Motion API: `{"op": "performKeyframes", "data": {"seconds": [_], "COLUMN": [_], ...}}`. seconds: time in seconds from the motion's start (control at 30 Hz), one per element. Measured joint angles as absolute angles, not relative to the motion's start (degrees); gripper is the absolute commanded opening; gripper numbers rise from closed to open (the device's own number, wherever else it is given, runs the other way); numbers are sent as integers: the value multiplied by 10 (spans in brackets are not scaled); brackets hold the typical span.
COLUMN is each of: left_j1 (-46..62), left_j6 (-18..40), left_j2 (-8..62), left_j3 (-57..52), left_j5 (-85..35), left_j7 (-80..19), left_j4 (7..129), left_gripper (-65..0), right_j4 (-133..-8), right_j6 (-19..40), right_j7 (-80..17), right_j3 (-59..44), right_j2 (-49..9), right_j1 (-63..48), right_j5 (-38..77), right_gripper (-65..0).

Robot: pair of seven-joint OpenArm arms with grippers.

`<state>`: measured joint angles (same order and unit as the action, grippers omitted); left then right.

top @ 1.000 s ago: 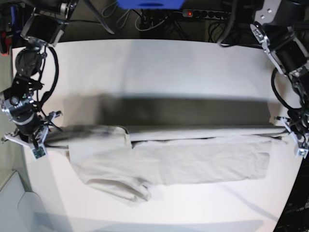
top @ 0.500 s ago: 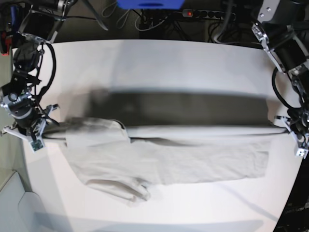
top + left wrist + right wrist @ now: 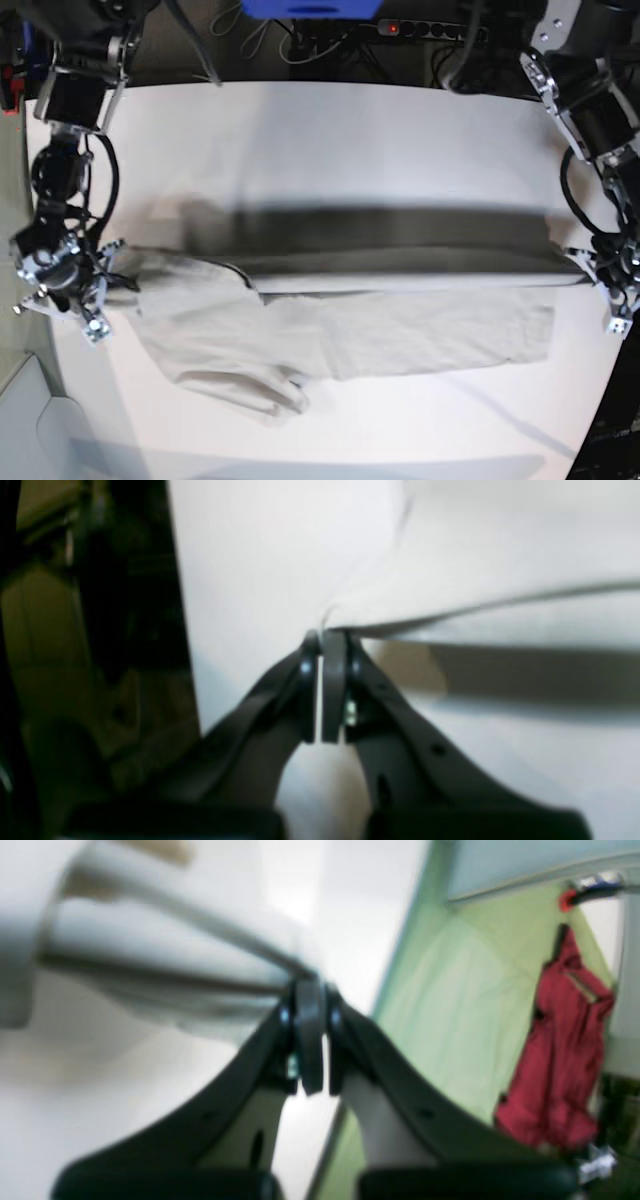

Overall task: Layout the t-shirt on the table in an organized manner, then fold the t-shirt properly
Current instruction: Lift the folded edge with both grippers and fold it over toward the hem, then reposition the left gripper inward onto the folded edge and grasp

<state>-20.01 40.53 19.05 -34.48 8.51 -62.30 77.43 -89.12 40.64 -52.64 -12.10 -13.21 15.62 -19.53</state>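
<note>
Left claw: you see it pinching a t-shirt edge, frame right.
Right claw: pressed together on cloth, frame left.
T-shirt: stretched taut between both, lower part lying mid-tabletop.

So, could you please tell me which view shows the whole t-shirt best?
The base view: the t-shirt lies stretched across the table between both arms. Each wrist view shows only a blurred strip of cloth pinched at its closed jaws.
</note>
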Motion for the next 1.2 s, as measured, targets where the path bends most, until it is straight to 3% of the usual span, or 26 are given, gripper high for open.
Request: {"op": "performKeyframes", "data": {"seconds": [0.2, 0.8, 1.13, 1.2], "left_j1": [-165, -121, -37, -14], "left_j6": [406, 403, 402, 403], "left_j2": [195, 212, 147, 120], "left_j3": [-347, -349, -355, -371], "left_j5": [84, 92, 90, 89], "left_j7": [-619, -600, -600, -601], "left_j4": [762, 798, 910, 944], "left_gripper": [-644, -644, -636, -590], "right_j4": [-927, -1014, -1016, -1016], "right_j6": [407, 405, 405, 405], "right_j7": [-506, -488, -488, -488], "right_j3": [-166, -164, -164, -164], "right_j2": [-143, -145, -143, -143], "right_j1": [88, -9, -10, -10], "right_j5": [-187, -189, -189, -189], "right_gripper": [-650, -650, -650, -650]}}
